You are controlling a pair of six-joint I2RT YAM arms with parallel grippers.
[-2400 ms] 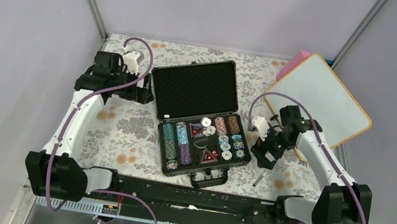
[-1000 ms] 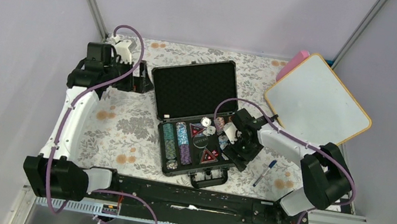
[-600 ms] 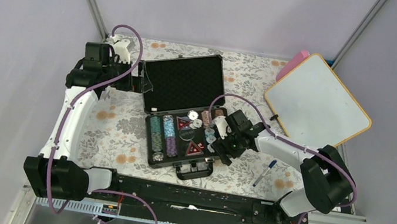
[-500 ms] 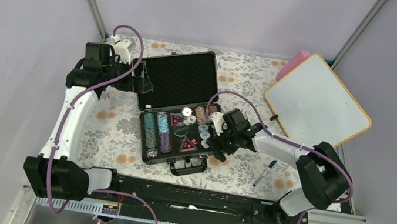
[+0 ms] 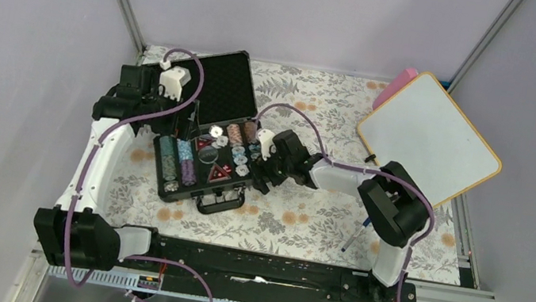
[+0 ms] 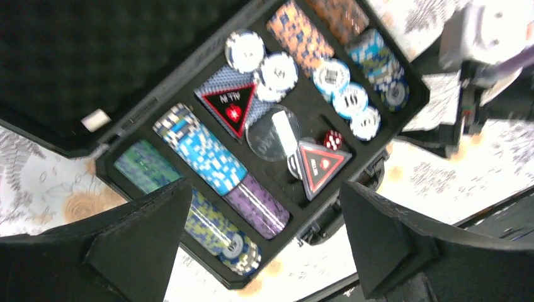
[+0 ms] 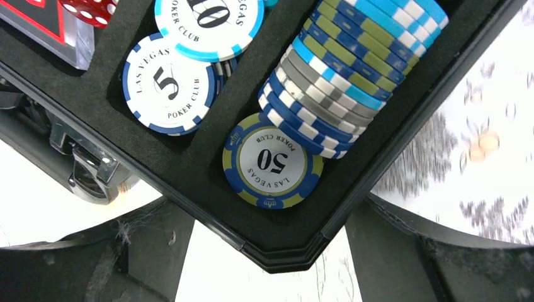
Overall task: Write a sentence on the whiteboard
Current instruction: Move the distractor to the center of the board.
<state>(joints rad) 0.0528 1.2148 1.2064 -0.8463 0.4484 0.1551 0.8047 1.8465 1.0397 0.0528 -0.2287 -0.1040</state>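
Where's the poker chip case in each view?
Top external: poker chip case sits left of centre, lid open.
Left wrist: the case fills most of the frame, lid at upper left.
Right wrist: only one corner of the case shows, at bottom centre.
Shared landmark: row of white-and-blue chips near that corner.

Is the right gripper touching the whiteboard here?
Apart. Top view: the right gripper sits at the poker chip case, with floral tablecloth between it and the whiteboard.

Pink object (image 5: 395, 87) half behind whiteboard (image 5: 431, 139)
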